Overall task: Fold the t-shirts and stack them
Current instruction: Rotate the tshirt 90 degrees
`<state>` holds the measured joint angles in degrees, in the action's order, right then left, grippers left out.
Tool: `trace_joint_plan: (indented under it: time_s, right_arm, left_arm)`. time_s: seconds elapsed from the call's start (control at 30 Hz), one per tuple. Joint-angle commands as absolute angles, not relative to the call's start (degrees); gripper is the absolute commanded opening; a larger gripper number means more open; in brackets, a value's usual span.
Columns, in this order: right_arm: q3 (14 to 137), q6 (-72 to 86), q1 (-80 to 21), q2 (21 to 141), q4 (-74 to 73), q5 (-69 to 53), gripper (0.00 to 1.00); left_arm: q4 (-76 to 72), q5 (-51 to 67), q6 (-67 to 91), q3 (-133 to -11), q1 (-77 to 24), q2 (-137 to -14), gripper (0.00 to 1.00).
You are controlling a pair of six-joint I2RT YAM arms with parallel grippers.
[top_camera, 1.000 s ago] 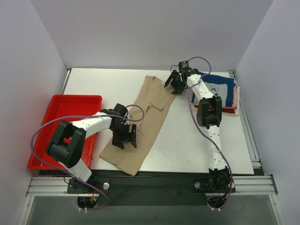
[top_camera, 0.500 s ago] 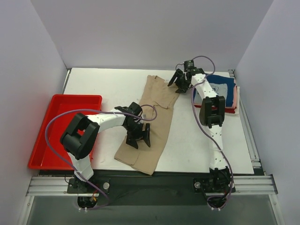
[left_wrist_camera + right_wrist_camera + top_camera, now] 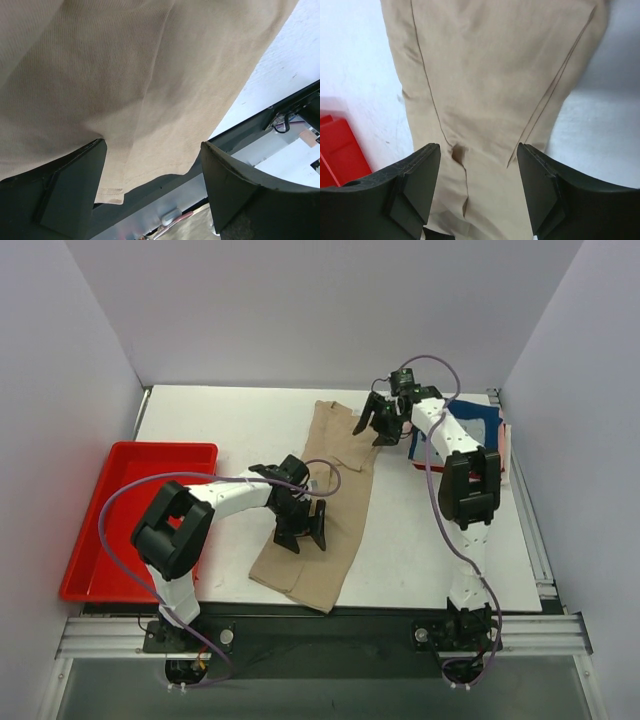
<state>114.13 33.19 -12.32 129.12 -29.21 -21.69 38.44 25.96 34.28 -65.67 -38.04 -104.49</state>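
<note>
A plain tan t-shirt [image 3: 338,465], folded into a long strip, lies slanted from the middle back of the table to its near edge, where its hem hangs slightly over. My left gripper [image 3: 300,530] is open and low over the strip's near half; in the left wrist view the tan cloth [image 3: 125,80] fills the space above the left gripper [image 3: 155,192], whose jaws hold nothing. My right gripper [image 3: 378,423] is open above the strip's far end, and the right wrist view shows the right gripper [image 3: 477,192] spread over the cloth [image 3: 490,75]. A folded navy t-shirt [image 3: 482,426] tops a pile at the back right, with a pink [image 3: 506,445] and a red edge [image 3: 490,477] beneath.
A red plastic tray [image 3: 140,452] sits at the table's left edge, and its corner [image 3: 335,150] shows in the right wrist view. The white table [image 3: 220,420] ends at a black rail [image 3: 330,625] near the arm bases. White walls close in the left, back and right.
The tan t-shirt's near end has slid to the right, with my open left gripper moving right over it. My right gripper rose slightly at the far end.
</note>
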Motion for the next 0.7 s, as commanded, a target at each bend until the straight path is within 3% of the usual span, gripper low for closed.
trace_joint_plan:
  time_s: [0.0, 0.37, 0.67]
  right_arm:
    - [108.38, 31.99, -14.06, 127.17, -30.94, -19.52, 0.63]
    - [107.14, 32.26, -14.76, 133.06, -31.46, -13.98, 0.62]
    - [119.69, 35.42, -14.85, 142.64, -38.75, -8.0, 0.61]
  left_arm:
    - [39.29, 25.05, 33.31, -68.64, -38.06, -102.39, 0.87]
    - [42.97, 24.35, 30.41, -73.82, -37.97, -105.29, 0.87]
    - [45.53, 23.47, 28.57, -77.61, -37.71, -108.81, 0.87]
